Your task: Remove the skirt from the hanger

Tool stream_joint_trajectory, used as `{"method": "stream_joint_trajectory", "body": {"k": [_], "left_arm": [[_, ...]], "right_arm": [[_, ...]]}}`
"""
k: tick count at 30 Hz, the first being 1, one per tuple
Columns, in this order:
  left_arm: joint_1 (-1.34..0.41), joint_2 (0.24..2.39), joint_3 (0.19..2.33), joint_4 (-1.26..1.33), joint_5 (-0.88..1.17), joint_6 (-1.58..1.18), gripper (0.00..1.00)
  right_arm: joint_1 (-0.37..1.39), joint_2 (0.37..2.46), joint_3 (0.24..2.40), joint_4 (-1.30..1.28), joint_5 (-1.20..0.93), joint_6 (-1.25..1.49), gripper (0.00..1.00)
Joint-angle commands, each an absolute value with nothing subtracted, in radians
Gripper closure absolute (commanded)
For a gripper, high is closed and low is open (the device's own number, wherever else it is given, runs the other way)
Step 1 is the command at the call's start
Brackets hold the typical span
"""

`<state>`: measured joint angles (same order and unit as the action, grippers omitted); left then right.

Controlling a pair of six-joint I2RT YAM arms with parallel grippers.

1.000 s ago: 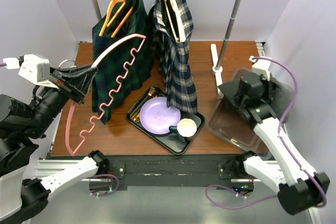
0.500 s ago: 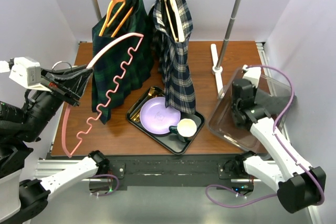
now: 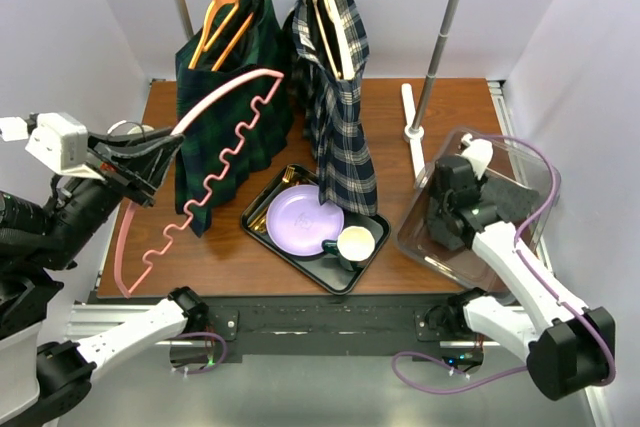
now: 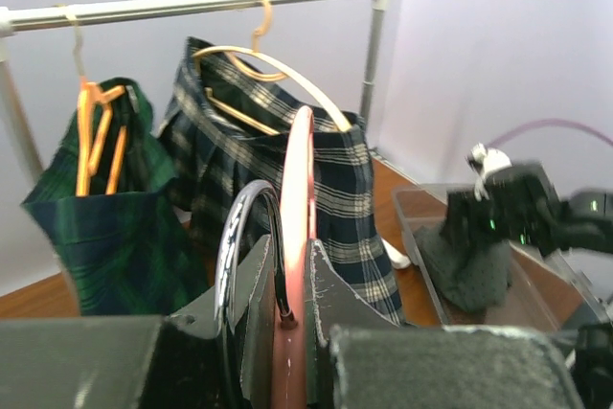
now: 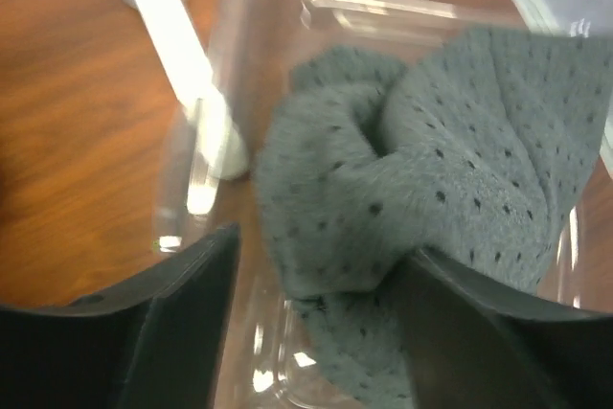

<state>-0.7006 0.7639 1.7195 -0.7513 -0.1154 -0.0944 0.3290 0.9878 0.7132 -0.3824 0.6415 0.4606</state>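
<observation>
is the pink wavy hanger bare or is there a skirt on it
Bare: the pink wavy plastic hanger, gripped in the left fingers, carries no cloth along its visible length.

The left arm [image 3: 45, 227] is mostly black, bulky rounded links. It has one glossy white link [image 3: 130, 332] near its base and a white box-shaped camera [image 3: 62, 139] on the wrist. The right arm [image 3: 530, 282] has smooth white links between black joints [image 3: 565, 362], and a thin purple cable [image 3: 552, 182] loops off its wrist. The left fingers [image 4: 251, 304] are dark grey with worn edges, in front of a rough-textured grey housing [image 4: 450, 371]. The right fingers [image 5: 182, 318] are plain matte black wedges.
</observation>
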Motion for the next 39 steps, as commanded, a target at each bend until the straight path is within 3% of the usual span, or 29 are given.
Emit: {"method": "stream_joint_trajectory", "body": {"k": [1,5,11,17,20,33,36,39], "left_arm": [[-0.698,0.775,1.694,-0.71,0.053,-0.058,1.0],[-0.698,0.772,1.671,-0.727,0.127,-0.054,1.0],[-0.698,0.779,1.675,-0.782,0.207,-0.048,1.0],[-0.696,0.793,1.635,-0.792,0.455,-0.028,1.0],[-0.696,0.811,1.596,-0.766,0.555,-0.043,1.0],[-0.698,0.945,1.578,-0.595,0.735,-0.097,1.0],[-0.696,0.972,1.578,-0.574,0.733,-0.11,1.0],[-0.696,0.992,1.578,-0.557,0.727,-0.126,1.0]], "right_arm": [[0.328,0.954,0.928,-0.469,0.534,0.352,0.22],[0.33,0.948,1.145,-0.597,0.324,0.285,0.14],[0.33,0.919,1.429,-0.696,-0.08,0.158,0.12],[0.33,0.851,1.371,-0.416,-0.839,0.103,0.03],[0.33,0.893,1.359,-0.33,-1.082,0.226,0.04],[0.406,0.959,1.319,-0.467,-1.19,0.161,0.1],[0.443,0.98,1.344,-0.601,-1.154,0.036,0.15],[0.469,0.973,1.338,-0.624,-1.121,-0.023,0.29]]}}
